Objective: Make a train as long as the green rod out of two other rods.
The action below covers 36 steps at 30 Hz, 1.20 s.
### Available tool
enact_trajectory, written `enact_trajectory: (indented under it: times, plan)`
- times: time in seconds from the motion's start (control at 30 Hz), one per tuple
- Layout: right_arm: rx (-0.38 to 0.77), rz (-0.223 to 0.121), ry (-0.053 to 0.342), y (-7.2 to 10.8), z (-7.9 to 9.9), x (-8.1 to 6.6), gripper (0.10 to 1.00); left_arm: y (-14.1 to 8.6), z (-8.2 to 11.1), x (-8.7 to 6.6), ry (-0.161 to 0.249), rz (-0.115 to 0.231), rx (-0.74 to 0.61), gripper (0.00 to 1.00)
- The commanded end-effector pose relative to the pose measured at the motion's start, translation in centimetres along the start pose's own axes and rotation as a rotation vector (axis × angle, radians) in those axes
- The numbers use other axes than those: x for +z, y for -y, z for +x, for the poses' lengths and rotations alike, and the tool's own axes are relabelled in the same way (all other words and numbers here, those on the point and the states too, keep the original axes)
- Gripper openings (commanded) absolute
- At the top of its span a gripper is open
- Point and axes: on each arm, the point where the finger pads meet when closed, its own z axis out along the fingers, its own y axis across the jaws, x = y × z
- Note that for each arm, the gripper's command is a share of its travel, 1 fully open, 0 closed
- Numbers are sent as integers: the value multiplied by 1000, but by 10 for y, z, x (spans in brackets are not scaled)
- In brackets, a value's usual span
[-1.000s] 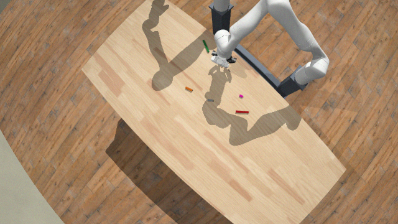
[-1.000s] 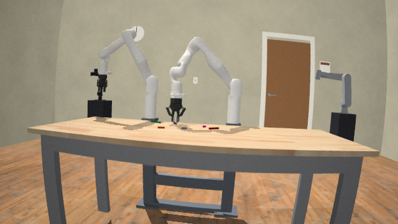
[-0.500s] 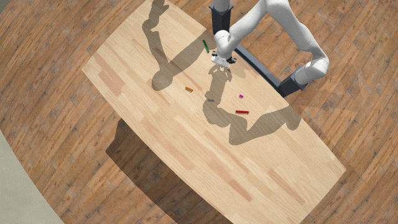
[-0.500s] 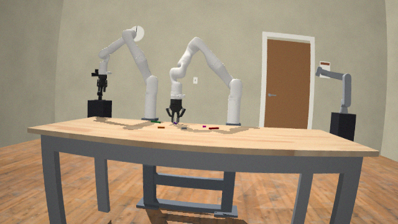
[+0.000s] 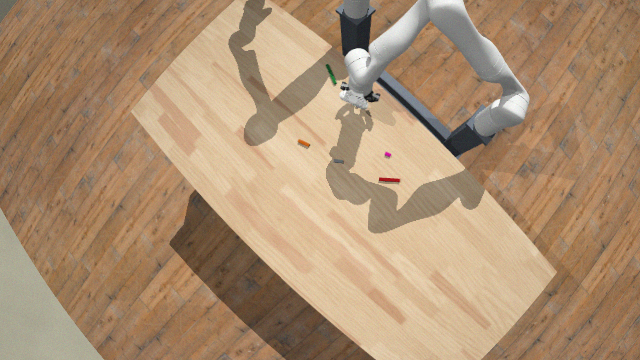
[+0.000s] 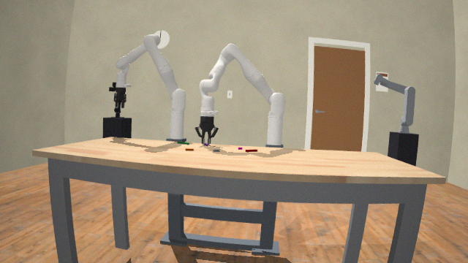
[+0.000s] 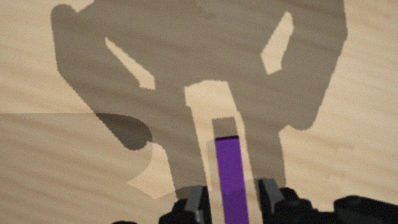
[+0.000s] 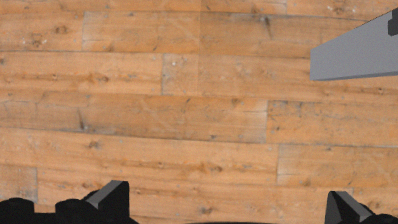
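Evidently, left tool (image 5: pixel 358 102) (image 6: pixel 206 143) (image 7: pixel 233 200) parted around purple rod (image 6: pixel 205 145) (image 7: pixel 231 172), slim gaps alongside, right tool (image 6: pixel 117 114) (image 8: pixel 227 200) wide apart, beyond table (image 5: pixel 240 175) (image 6: pixel 238 173).
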Motion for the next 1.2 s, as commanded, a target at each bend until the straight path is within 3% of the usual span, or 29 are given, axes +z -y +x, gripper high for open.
enact_trajectory:
  times: [0.0,0.53,0.57,1.17]
  plan:
    - [0,0,2,0,0,-1,1000,-1,0,-1,0,-2,0,317]
    - [0,0,2,0,0,-1,1000,-1,0,-1,0,-2,0,317]
    - [0,0,2,0,0,-1,1000,-1,0,-1,0,-2,0,140]
    - [0,0,2,0,0,-1,1000,-1,0,-1,0,-2,0,140]
